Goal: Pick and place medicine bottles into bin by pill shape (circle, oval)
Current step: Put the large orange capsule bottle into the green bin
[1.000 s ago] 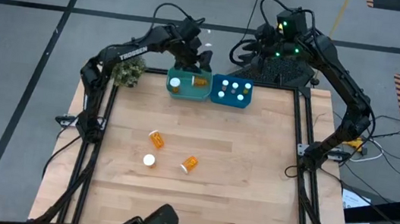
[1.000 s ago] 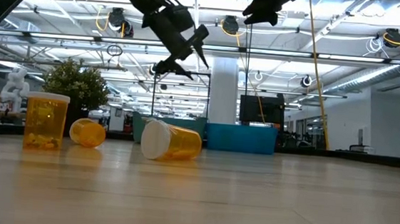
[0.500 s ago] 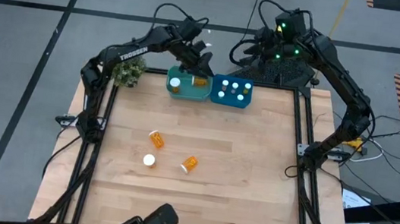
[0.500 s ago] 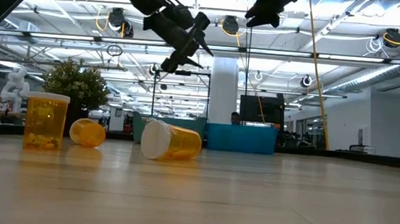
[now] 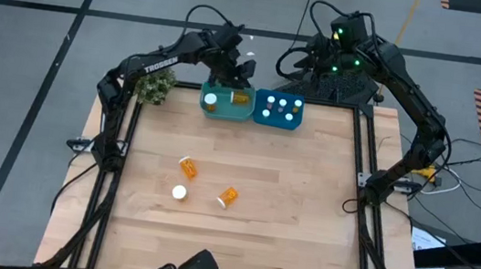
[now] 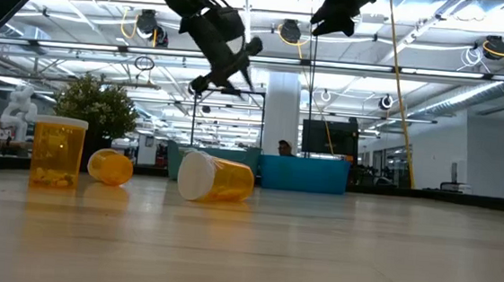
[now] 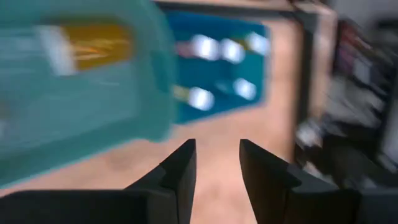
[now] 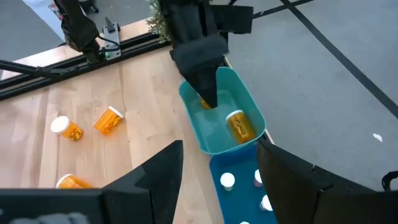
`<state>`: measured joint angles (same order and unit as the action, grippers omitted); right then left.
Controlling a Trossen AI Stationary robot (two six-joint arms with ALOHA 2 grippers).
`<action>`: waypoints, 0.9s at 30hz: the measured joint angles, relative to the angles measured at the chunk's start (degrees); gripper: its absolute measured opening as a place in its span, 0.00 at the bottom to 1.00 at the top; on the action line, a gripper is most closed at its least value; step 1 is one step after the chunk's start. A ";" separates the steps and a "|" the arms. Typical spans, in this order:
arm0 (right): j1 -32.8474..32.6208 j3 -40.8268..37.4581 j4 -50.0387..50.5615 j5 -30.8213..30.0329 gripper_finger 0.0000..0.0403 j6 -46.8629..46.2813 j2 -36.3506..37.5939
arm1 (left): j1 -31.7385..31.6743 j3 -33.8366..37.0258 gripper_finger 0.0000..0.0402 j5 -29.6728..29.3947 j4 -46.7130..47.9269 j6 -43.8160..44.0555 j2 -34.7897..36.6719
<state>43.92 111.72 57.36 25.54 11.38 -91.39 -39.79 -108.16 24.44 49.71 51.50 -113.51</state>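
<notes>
Table [image 5: 305,207] first: light wood top, three medicine bottles [image 5: 187,165] loose on it toward the left-centre, all orange with white caps. One stands upright [image 6: 56,151], the other two lie on their sides [image 6: 214,177].

Two tubs sit touching at the far edge. The teal tub [image 5: 227,102] holds two bottles, one showing its white cap up and one lying down. The blue tub [image 5: 278,110] next to it has five white caps showing, so five bottles standing in there.

Left gripper [image 5: 241,72] hangs above the far rim of the teal tub, fingers [image 7: 180,171] a little apart with nothing between them. Right gripper [image 5: 316,59] is parked up behind the blue tub, past the table's far edge, fingers [image 8: 155,171] spread wide and empty too.

Small plant [image 5: 153,87] sits at the far left corner.
</notes>
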 joint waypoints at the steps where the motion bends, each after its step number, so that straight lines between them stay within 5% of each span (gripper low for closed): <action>1: 0.00 0.00 0.00 0.00 0.49 0.00 0.00 | 0.37 0.02 0.30 -3.52 1.26 1.24 0.00; 5: 0.00 0.00 -0.22 0.04 0.49 0.04 0.00 | 1.87 0.07 0.28 -14.06 2.07 4.53 -0.35; 16: -0.17 0.00 -2.06 4.02 0.49 -3.04 0.00 | 3.35 0.07 0.27 -20.43 5.52 8.30 -4.12; 21: -0.21 0.00 -0.61 4.78 0.49 -3.25 0.28 | 3.56 0.07 0.35 -22.04 3.73 12.30 -4.31; 24: -0.25 0.00 -0.05 4.67 0.49 -4.07 0.28 | 3.49 0.07 0.44 -18.46 1.72 14.85 -4.31; 27: -0.27 0.02 0.02 4.68 0.49 -6.50 0.31 | 2.54 0.06 0.51 -6.25 -2.83 11.39 -4.31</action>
<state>43.65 111.74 57.39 30.22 4.88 -91.09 -37.25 -108.10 18.18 46.88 62.89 -117.82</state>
